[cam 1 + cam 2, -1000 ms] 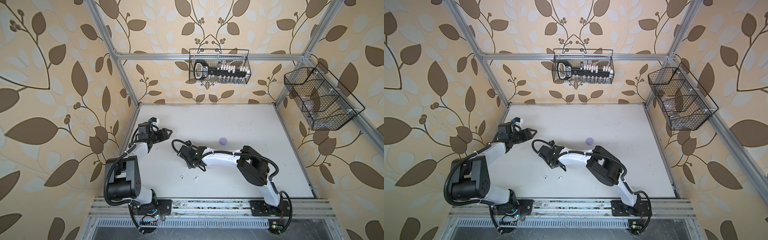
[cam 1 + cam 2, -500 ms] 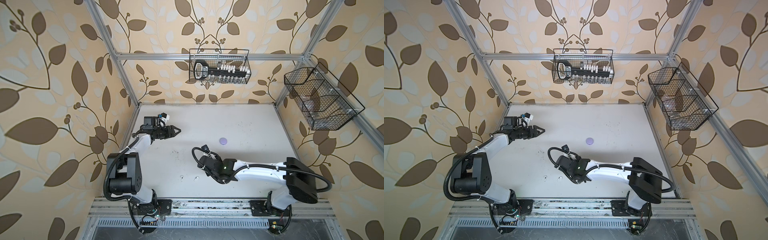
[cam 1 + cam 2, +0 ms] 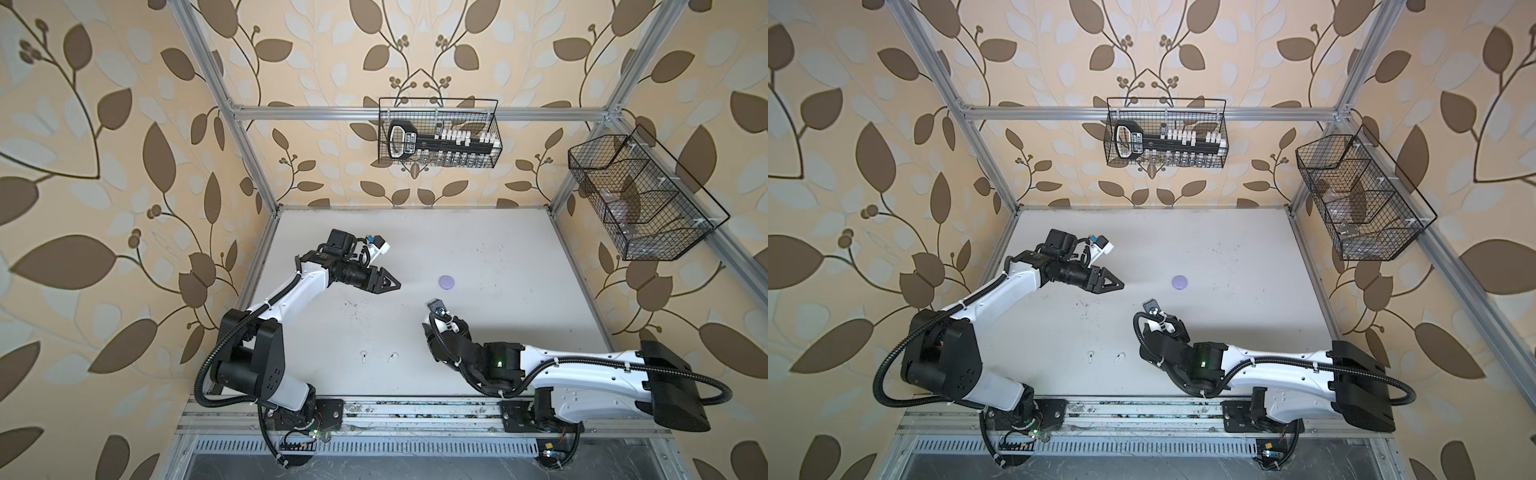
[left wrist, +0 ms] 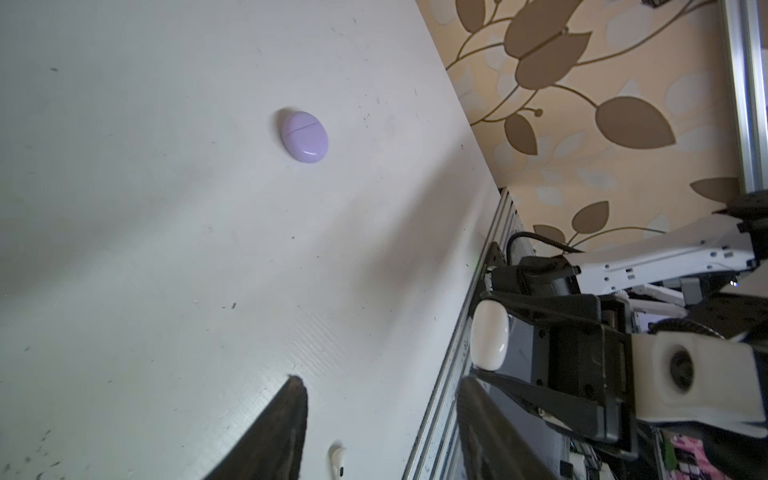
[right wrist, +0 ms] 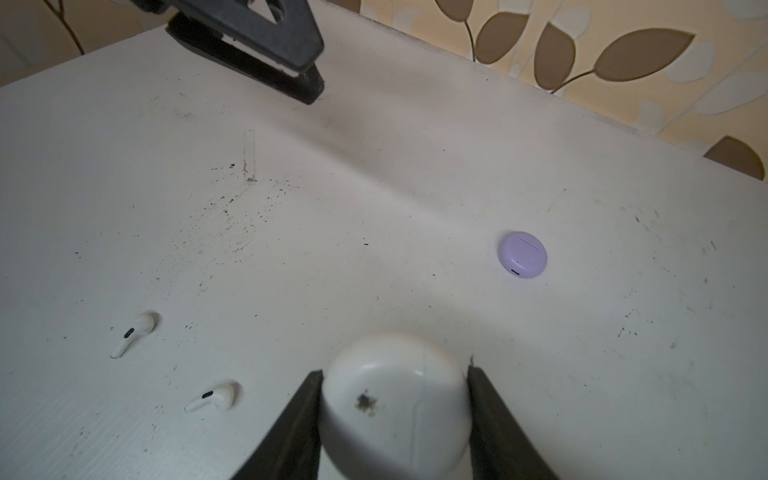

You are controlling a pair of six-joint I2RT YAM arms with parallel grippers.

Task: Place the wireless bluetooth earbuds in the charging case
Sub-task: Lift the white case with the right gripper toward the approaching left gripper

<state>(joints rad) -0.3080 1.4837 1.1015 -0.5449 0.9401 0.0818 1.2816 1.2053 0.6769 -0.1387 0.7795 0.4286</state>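
**Clamping a white case out of the top cameras' sight**

Both wrist views show the right claw (image 5: 394, 374) clamped on the round white case (image 5: 395, 419). In both top views the wrist covers that grip. A white earbud (image 5: 133, 332) and a second earbud (image 5: 214, 397) lie loose on the scuffed white bench (image 3: 519, 249), well apart from the shut lavender case (image 3: 446, 282), on its front-rail side. Left of the lavender case, the left claw (image 4: 381, 380) hangs with its jaws apart and empty. Leaf-patterned walls carry two wire baskets (image 3: 438, 133). The left wrist view cuts off one earbud at its edge.
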